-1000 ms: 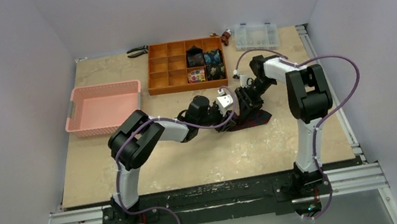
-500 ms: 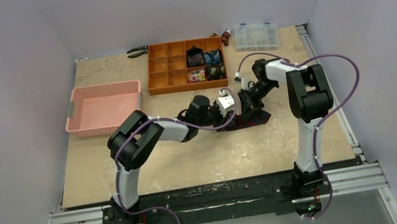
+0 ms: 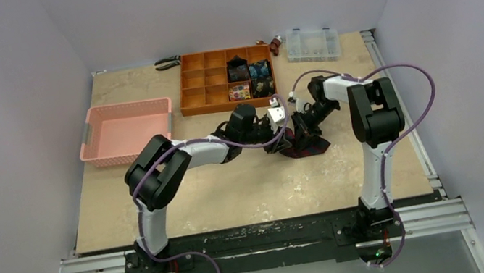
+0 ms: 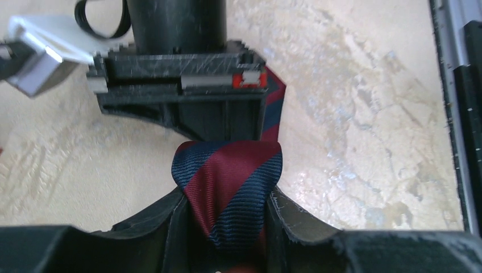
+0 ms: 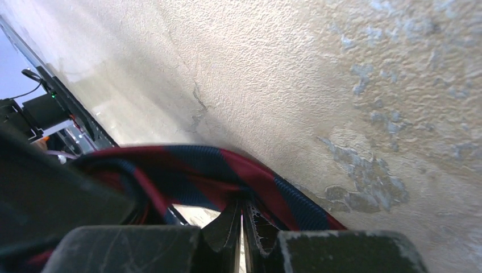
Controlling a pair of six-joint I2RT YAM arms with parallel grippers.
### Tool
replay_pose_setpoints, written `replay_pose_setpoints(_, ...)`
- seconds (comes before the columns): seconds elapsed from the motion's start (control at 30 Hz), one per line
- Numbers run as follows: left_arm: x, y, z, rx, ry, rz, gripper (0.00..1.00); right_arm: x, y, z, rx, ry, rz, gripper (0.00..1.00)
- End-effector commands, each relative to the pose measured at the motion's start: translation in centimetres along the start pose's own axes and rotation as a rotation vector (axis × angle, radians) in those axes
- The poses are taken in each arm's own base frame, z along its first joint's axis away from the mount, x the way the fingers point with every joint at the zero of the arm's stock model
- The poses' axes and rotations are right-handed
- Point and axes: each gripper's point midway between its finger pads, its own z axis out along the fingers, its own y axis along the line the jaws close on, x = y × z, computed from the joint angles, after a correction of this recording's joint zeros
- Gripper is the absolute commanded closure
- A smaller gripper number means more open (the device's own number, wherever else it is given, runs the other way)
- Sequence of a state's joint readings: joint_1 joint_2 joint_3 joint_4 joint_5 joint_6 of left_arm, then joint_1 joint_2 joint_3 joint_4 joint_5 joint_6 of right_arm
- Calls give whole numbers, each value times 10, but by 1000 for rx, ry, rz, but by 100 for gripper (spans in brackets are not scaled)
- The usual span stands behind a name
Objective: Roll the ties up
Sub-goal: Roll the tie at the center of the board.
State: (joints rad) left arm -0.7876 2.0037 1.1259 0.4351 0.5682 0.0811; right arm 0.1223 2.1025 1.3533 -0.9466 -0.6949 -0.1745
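Left end effector (image 4: 225, 219) and right end effector (image 5: 242, 220) low, nose to nose, both tight on striped tie (image 4: 227, 168).

Readable text: none in any view (top, left wrist and right wrist all checked).
Tie (image 4: 227, 182): woven stripes only, no lettering or brand tag showing.
Red-and-white patch (image 4: 250, 79): on the black housing (image 4: 170, 85), too small to read.

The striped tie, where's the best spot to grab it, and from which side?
Probably the raised fold of the striped tie, pinched across its narrow width, coming in low from the left arm's side. It stands up off the table there; the remaining fabric lies flat, offering little edge to pinch.
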Motion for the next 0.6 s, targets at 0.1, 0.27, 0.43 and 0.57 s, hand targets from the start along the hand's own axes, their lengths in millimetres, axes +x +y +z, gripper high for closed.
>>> replay_pose_setpoints(0.1, -6, -29, -22, 118, 1, 88, 100, 3, -50, 15, 202, 37, -28, 95)
replay_pose_setpoints(0.27, 67, -26, -36, 86, 261, 93, 100, 4, -51, 17, 196, 40, -26, 96)
replay_pose_setpoints(0.43, 125, -8, -55, -25, 527, 23, 100, 3, -42, 15, 159, 22, -43, 94)
replay_pose_setpoints(0.57, 139, -8, -62, -25, 581, 35, 100, -3, -17, 6, 66, -34, -82, 75)
